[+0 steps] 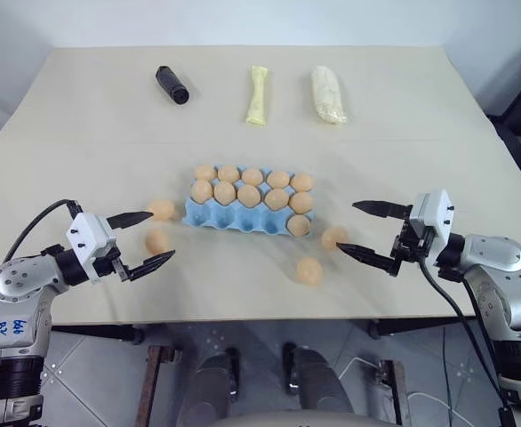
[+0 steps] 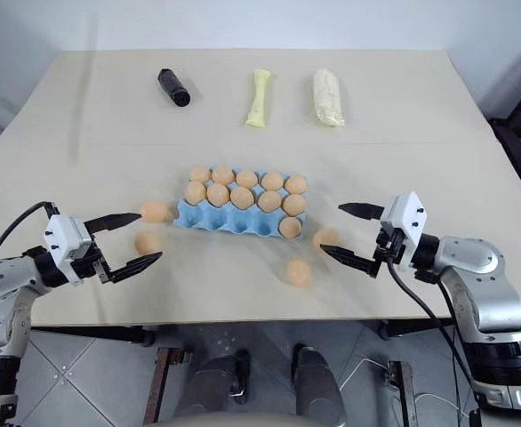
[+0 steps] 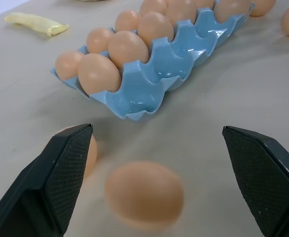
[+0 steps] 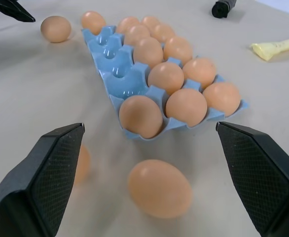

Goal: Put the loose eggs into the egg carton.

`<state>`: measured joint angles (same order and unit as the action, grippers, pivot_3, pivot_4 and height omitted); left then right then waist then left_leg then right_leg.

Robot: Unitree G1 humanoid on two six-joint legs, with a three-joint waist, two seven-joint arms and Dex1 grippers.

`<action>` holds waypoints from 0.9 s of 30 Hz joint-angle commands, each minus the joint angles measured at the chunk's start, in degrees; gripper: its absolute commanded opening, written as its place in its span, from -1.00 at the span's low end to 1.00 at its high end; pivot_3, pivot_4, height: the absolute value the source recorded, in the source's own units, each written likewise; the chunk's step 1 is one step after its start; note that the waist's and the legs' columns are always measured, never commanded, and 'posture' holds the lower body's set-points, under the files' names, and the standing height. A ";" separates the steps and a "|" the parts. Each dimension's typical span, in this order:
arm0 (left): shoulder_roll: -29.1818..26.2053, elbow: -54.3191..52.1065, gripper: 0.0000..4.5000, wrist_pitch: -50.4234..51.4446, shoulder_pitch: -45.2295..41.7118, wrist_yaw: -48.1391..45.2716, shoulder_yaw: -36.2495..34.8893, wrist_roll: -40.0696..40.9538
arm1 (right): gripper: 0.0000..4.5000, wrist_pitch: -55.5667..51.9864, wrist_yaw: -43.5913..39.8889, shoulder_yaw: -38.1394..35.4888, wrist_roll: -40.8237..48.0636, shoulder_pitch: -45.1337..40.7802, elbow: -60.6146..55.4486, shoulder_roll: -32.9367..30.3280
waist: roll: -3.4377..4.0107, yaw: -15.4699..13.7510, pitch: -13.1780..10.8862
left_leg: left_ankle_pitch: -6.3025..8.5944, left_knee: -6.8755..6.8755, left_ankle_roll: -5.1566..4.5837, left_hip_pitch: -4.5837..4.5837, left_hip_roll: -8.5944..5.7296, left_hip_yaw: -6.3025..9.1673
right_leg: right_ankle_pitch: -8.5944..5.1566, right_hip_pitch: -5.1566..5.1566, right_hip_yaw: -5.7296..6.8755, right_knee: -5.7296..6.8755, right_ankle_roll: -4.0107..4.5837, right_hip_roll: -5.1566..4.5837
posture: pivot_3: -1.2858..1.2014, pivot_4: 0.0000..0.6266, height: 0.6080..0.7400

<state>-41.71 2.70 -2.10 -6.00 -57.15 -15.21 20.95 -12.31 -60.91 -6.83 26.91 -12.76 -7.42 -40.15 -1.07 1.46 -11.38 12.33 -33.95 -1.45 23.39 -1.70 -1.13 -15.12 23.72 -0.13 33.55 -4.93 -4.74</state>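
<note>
1. Egg carton (image 1: 234, 218): it sits at the middle of the table (image 1: 83, 116). Its far and middle rows are full. The near row holds one egg, in the rightmost cup; the four cups to that egg's left are empty.

2. Loose eggs: four lie on the table.
   - Left pair: one egg (image 1: 161, 209) lies just beside the carton's left end, and a second egg (image 1: 157, 241) lies nearer the table's front edge.
   - Right pair: one egg (image 1: 333, 237) lies just right of the carton's near-right corner, and another egg (image 1: 309, 270) lies nearer the front edge.

3. Left gripper (image 1: 142, 238): its fingers are spread wide and hold nothing. It points right, toward the carton. The nearer left egg lies directly ahead between the two fingertips, as the left wrist view confirms.

4. Right gripper (image 1: 361, 229): it is fully spread and empty, and it points left. The egg beside the carton corner lies just ahead of its tips, between the finger lines. The front egg lies off to the near side of the lower finger.

5. Governing relation: each arm is nearer to the pair on its own side. In both cases the egg ahead lies along the gripper's pointing line, so a short forward reach should bracket it.

6. Long axis: blur prevents a firm reading.

7. Caution: these eggs will probably roll if a finger nudges them.
</note>
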 commanded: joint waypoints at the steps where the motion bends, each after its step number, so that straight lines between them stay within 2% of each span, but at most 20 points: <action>1: -0.74 -1.84 1.00 -0.29 0.34 0.03 -0.30 0.00 | 1.00 0.96 -0.11 -0.81 0.49 -0.36 -1.02 0.03 | 0.00 0.01 0.00 | 0.00 0.00 0.00 0.00 0.00 0.00 | 0.00 0.00 0.00 0.00 0.01 0.00 | 0.03 -0.52 1.00; 5: -0.03 -4.81 1.00 2.50 -0.30 -2.47 0.23 4.39 | 1.00 0.70 -1.63 -1.62 0.40 0.48 0.27 -1.55 | 0.00 0.00 0.00 | 0.00 -0.01 0.00 -0.04 0.02 -0.06 | -0.01 -0.01 -0.03 0.01 0.02 0.00 | 0.03 -0.52 1.00; 12: 0.07 -8.53 1.00 2.77 -1.10 -6.96 6.56 3.38 | 1.00 4.20 -6.53 2.39 -4.75 -3.59 10.79 -3.25 | 0.00 0.07 0.00 | 0.02 -0.04 -0.04 -0.09 0.03 -0.19 | -0.06 -0.02 -0.07 0.02 0.12 -0.01 | 0.03 -0.52 1.00; 19: 0.62 -8.55 1.00 2.22 -2.50 -8.46 11.13 2.41 | 1.00 11.10 -9.01 6.86 -9.96 -12.69 25.67 0.38 | 0.00 0.16 0.00 | 0.02 -0.18 -0.06 -0.21 0.16 -0.48 | 0.01 -0.01 -0.12 0.21 0.16 0.04 | 0.03 -0.52 1.00; 27: 0.28 -8.33 1.00 1.92 -2.26 -7.51 10.39 2.47 | 1.00 15.43 -11.69 10.57 -12.86 -17.31 33.99 4.77 | 0.00 0.14 0.00 | 0.06 -0.28 -0.06 -0.21 0.24 -0.58 | 0.30 0.02 -0.05 0.30 -0.34 0.04 | 0.03 -0.52 1.00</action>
<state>-41.09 -4.18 0.62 -8.38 -64.95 -3.48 23.41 1.52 -71.85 3.73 14.27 -29.34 25.82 -35.74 -1.06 1.61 -11.37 12.39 -34.23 -1.52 23.18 -1.46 -1.73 -14.82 23.74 -0.19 33.85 -5.27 -4.71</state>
